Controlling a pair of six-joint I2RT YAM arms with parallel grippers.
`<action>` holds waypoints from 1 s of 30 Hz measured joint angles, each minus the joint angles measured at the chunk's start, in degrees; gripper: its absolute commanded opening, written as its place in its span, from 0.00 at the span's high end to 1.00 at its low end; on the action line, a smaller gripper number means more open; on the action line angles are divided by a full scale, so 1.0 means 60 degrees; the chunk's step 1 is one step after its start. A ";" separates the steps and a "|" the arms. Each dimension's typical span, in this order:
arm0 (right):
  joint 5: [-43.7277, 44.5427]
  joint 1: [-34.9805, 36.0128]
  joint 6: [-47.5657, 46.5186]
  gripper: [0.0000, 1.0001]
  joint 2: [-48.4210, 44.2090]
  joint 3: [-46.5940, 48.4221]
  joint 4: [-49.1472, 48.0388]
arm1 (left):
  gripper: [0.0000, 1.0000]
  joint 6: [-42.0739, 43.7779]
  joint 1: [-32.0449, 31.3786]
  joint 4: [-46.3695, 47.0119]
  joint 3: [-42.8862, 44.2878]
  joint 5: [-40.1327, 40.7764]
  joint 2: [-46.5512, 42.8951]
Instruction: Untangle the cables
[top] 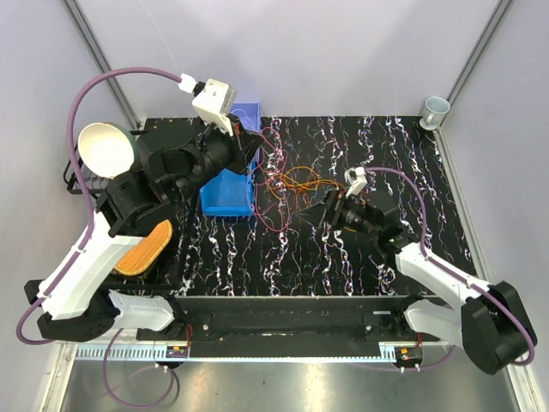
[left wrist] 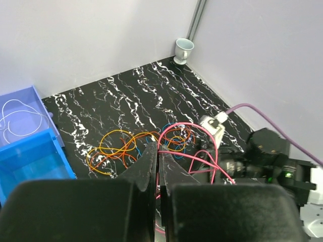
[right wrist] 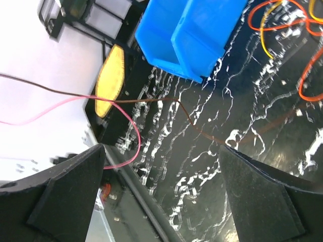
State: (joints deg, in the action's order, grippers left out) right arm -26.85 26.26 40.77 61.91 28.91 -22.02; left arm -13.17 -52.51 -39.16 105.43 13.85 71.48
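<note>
The cables [top: 292,184] lie as a loose bunch of orange, yellow, blue and red loops in the middle of the black marbled table; they also show in the left wrist view [left wrist: 121,146]. My left gripper [top: 256,142] is raised beside the blue bin. In its wrist view my left gripper [left wrist: 160,151] is shut on a pink-red cable [left wrist: 202,159] that stretches toward the right arm. My right gripper [top: 326,210] sits low, just right of the bunch. In the right wrist view my right gripper [right wrist: 161,147] is open and empty, with a pink loop [right wrist: 135,143] and a brown cable [right wrist: 151,101] hanging ahead of it.
A blue bin [top: 232,184] stands left of the bunch and a purple-blue bin behind it holds a thin white wire [left wrist: 15,118]. A white bowl [top: 107,148] and a yellow-orange pad [top: 144,249] rest on a black rack at the left. A cup [top: 435,109] stands in the far right corner.
</note>
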 measured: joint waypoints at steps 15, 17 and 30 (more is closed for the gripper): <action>0.1257 0.1483 -0.2484 0.02 0.2397 0.1698 0.0113 | 1.00 -0.0069 0.0000 -0.0069 0.0539 -0.0313 0.0186; 0.1326 0.1530 -0.2575 0.04 0.2798 0.1847 0.0102 | 1.00 -0.0069 0.0000 -0.0069 0.0539 -0.0317 0.0186; 0.1683 0.1752 -0.2707 1.00 0.4229 0.2590 0.0069 | 1.00 -0.0102 0.0000 -0.0168 0.0539 -0.0215 0.0149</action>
State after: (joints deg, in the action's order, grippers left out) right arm -16.75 36.77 24.53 87.29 44.45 -21.61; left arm -13.78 -52.51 -40.16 108.66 12.56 72.38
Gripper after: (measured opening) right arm 0.017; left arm 0.009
